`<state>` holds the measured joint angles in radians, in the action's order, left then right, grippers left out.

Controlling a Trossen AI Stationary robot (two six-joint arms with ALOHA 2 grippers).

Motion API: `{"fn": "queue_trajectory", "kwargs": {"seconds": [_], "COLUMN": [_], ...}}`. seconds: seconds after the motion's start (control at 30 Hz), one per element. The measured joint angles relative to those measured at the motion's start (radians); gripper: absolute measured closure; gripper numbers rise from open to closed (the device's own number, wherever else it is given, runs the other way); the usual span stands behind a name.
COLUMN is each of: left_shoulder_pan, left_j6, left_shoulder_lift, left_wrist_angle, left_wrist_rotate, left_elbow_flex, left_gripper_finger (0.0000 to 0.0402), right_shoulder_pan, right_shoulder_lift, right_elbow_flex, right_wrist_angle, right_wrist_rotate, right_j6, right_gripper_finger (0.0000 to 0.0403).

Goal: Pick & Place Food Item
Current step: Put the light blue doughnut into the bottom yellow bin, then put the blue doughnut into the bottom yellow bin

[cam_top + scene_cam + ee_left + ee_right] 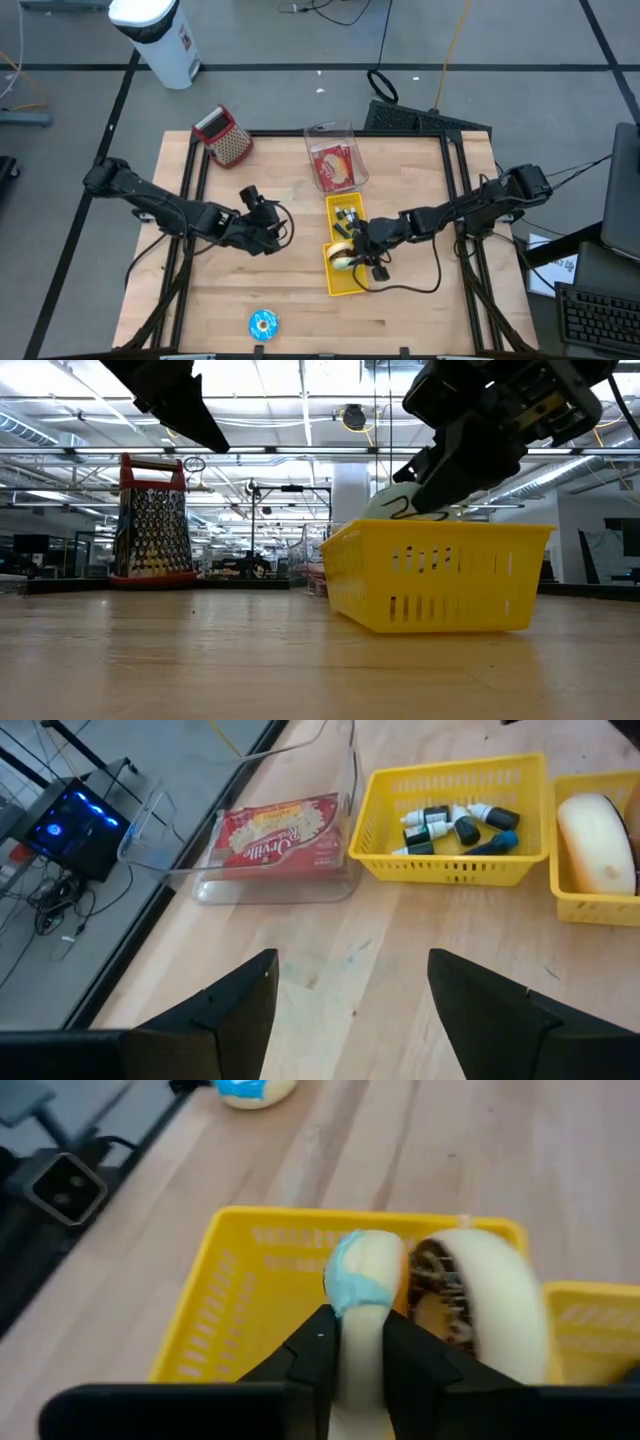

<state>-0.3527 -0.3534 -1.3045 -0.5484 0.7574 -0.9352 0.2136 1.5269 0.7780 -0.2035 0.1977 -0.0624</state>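
The right gripper (358, 1355) fingers clasp a pale, blue-tipped food item (362, 1295) above the yellow basket (225, 1295), its rim just beyond them. Ahead of the left gripper (350, 1005), fingers spread and empty, lies bare worktop (330, 960).

2 black jointed arms (165, 208), trailing thin black cables.

A blue-frosted donut lies toward the near edge of the wooden table (200, 290) — two yellow slotted plastic baskets (345, 245) block the middle, a clear plastic tub (335, 160) and a red-rimmed metal grater (225, 137) line the far edge.
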Motion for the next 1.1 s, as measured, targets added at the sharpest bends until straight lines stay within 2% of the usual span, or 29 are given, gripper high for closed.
{"fn": "queue_trajectory", "kwargs": {"seconds": [0.47, 0.63, 0.73, 0.83, 1.0, 1.03, 1.1], "left_shoulder_pan": [0.000, 0.000, 0.000, 0.000, -0.026, -0.042, -0.087], "left_j6": [-0.002, -0.004, -0.004, -0.018, -0.112, -0.140, -0.183], "left_shoulder_lift": [0.000, 0.000, 0.000, 0.000, -0.007, -0.019, -0.052], "left_wrist_angle": [0.000, 0.000, -0.001, -0.001, -0.002, 0.001, -0.003], "left_wrist_rotate": [0.000, -0.001, -0.042, -0.198, -0.648, -0.702, -0.734], "left_elbow_flex": [0.000, 0.000, 0.000, 0.000, -0.001, -0.002, -0.002], "left_gripper_finger": [0.0153, 0.0153, 0.0153, 0.0153, 0.0153, 0.0153, 0.0153], "right_shoulder_pan": [0.070, 0.078, 0.077, 0.089, 0.098, 0.098, 0.098], "right_shoulder_lift": [0.000, 0.000, 0.000, -0.026, -0.099, -0.116, -0.151], "right_elbow_flex": [0.000, 0.000, 0.000, 0.000, 0.000, 0.000, 0.001], "right_wrist_angle": [0.008, 0.007, -0.001, -0.002, 0.002, -0.008, -0.007], "right_wrist_rotate": [-0.212, -0.251, -0.249, -0.250, -0.249, -0.250, -0.250], "right_j6": [0.112, 0.153, 0.143, 0.134, 0.168, 0.181, 0.210], "right_gripper_finger": [0.0213, 0.0190, 0.0186, 0.0186, 0.0189, 0.0189, 0.0187]}}
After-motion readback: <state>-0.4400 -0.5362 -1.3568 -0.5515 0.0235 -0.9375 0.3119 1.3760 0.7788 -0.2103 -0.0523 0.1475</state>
